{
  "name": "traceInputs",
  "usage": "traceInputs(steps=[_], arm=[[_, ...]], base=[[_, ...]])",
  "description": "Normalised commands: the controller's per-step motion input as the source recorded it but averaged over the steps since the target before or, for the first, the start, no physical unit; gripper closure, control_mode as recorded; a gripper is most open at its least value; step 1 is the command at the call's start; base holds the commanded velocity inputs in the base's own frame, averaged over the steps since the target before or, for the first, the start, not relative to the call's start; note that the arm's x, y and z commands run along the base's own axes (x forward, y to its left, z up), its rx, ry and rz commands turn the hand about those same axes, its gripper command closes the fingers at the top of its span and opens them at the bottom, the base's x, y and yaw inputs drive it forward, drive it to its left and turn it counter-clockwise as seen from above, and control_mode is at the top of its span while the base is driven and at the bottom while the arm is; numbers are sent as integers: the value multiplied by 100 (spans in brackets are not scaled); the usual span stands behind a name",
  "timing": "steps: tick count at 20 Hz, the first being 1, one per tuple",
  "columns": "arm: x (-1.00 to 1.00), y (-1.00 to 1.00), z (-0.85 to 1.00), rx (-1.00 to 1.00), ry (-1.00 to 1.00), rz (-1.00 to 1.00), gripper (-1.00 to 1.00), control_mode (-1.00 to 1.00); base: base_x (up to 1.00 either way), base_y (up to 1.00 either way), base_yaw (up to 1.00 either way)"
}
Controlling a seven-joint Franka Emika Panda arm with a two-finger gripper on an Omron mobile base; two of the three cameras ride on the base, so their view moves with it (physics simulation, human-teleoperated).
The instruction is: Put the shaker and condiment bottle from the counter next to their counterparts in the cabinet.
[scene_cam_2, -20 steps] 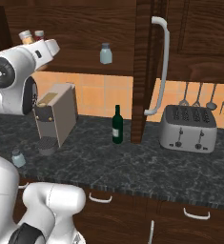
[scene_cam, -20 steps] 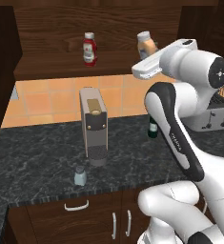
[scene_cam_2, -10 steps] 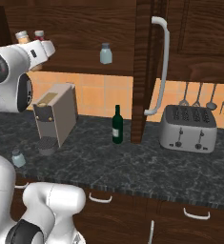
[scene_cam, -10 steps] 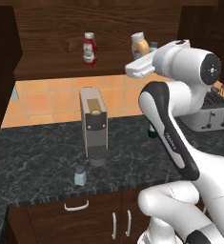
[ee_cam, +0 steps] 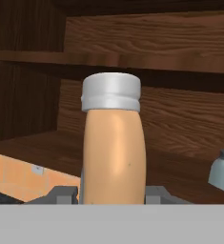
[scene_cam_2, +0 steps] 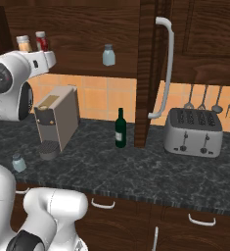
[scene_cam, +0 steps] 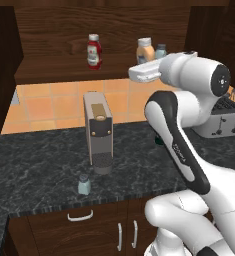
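Hand view: claw (ee_cam: 111, 195) grasping smooth, rounded orange-tan condiment bottle (ee_cam: 114, 157), white-capped, before wood-grain cabinet (ee_cam: 180, 43).

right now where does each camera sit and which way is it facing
Left base view: behind the arm to its left, looking forward and down at the counter and cabinet; the white arm rises at lower right, lifting the condiment bottle to the shelf.
Right base view: behind to the right, same direction; the arm is at lower left.
Hand view: on the hand, looking along the gripper into the cabinet, fingertips flanking the bottle.
Both base views share the coffee machine, the shaker and the red bottle.
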Motion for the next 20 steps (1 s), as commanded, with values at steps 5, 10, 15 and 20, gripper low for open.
traceInputs(steps=[5, 10, 15, 20], arm=[[29, 25, -1, 27, 7, 0, 100, -100], [36, 18, -3, 16, 7, 0, 100, -100], [24, 13, -9, 2, -2, 0, 100, -100], [10, 17, -16, 0, -7, 0, 100, -100]], base=[[0, 0, 0], [0, 0, 0], [0, 0, 0], [0, 0, 0]])
